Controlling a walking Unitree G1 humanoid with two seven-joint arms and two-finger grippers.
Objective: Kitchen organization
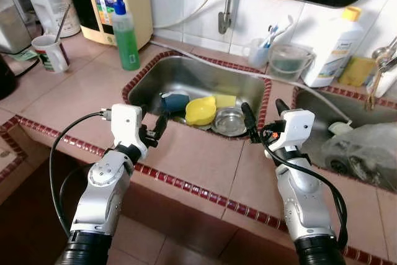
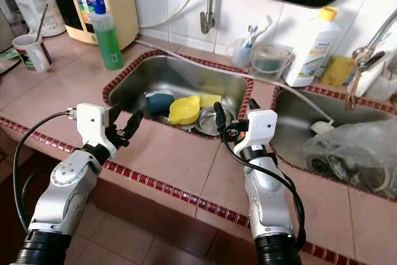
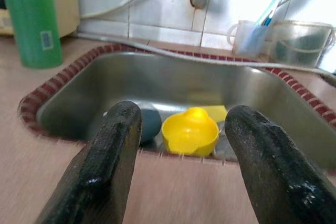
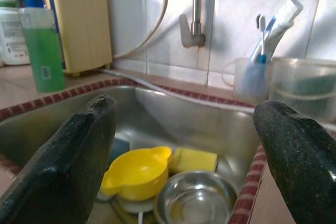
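**Dishes in the sink, both grippers parted at its near rim**

The steel sink (image 1: 186, 72) is set into a pink tiled counter (image 1: 74, 91). At the bottom of its basin lie a yellow cup (image 1: 200, 110), a small steel bowl (image 1: 228, 121) just beside it, a yellow sponge (image 1: 224, 100) behind them and a dark blue object (image 1: 173, 100) whose shape is hard to make out; the basin's front wall hides the near part of the pile. What lies under the yellow cup cannot be told.

The left gripper (image 1: 153, 130) hovers over the counter at the sink's near-left rim, fingers apart and empty. The right gripper (image 1: 263, 119) sits at the near-right corner, fingers spread wide, nothing between them.

A green soap bottle (image 1: 126, 35) stands at the sink's far-left corner. Behind the sink, a cup of toothbrushes (image 1: 259, 48) and a clear plastic container (image 1: 288, 60) stand side by side. To the right, a grey plastic bag (image 1: 363, 150) covers part of a second basin, its contents blurred.
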